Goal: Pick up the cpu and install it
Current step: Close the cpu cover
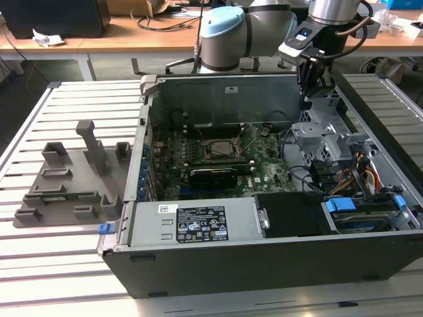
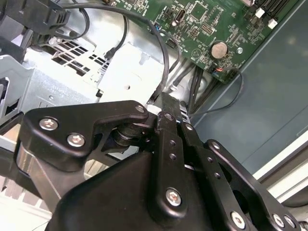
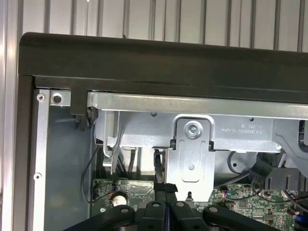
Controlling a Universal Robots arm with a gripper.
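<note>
A robot arm (image 1: 244, 30) hangs over the far corner of an open computer case (image 1: 264, 264) on a slatted tabletop (image 1: 39, 264), toward the exterior view's right, its jaws pressed together with nothing seen between them. In the first wrist view the tips meet over the edge of the motherboard (image 3: 240, 204), close before a folded metal bracket (image 3: 192, 144) and near a round coin cell (image 3: 118, 197), with dark cables (image 3: 89, 178) looping down the case wall. The socket (image 1: 221, 149) lies well apart from the jaws, near the middle of the board. Its centre reads dark, and whether the cpu rests inside it cannot be told. A grey fixture (image 1: 73, 181) with upright posts stands outside the case, on the exterior view's left.

The danger appears to lie in the crowding: the jaws hang close to sheet metal and loose wiring, so a sideways sweep without more height could hook a cable or knock the bracket or the case's far wall. A drag across the board could scrape its small parts. At the socket the risk is of another kind: a chip lowered tilted or off-square would likely bear on the fine contacts and bend them, while jaws closed on nothing can take hold of nothing
</note>
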